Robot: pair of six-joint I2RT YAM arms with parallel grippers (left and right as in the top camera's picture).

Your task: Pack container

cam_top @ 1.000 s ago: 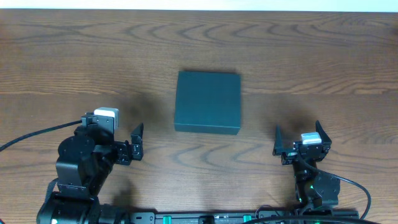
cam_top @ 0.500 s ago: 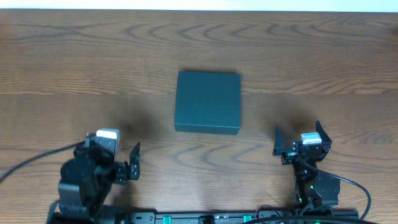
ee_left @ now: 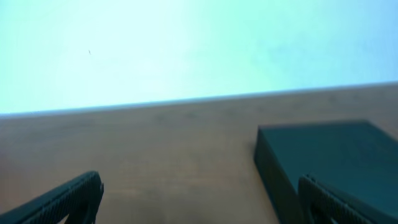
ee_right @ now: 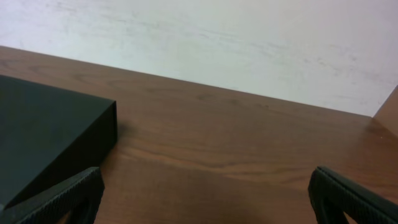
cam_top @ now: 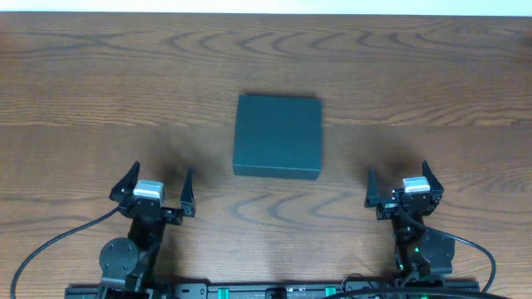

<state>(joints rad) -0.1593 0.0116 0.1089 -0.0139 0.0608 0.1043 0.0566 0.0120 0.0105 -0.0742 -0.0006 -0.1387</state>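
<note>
the dark teal-green container [cam_top: 278, 137] sits near the middle of the wooden table [cam_top: 100, 83], resting flat with its lid down and its top face plain and unmarked. nothing lies on it or touches it.

the left gripper [cam_top: 162, 171] is at the near edge of the table, to the left of and nearer than the container and well apart from it. its two dark fingers [ee_left: 68, 199] are spread wide with only bare wood between them, and they hold nothing. in the left wrist view the container's near left corner shows just ahead of the right-side finger, with a gap between the two.

the right gripper [cam_top: 398, 170] is at the near edge on the other side, to the right of and nearer than the container, also apart from it. its jaws are spread wide too, around nothing. in the right wrist view the container fills the left part of the picture, beyond the left-side finger, with open table ahead and a pale wall [ee_right: 217, 43] behind.

a black cable [cam_top: 50, 241] curves across the table beside the left arm's base.
</note>
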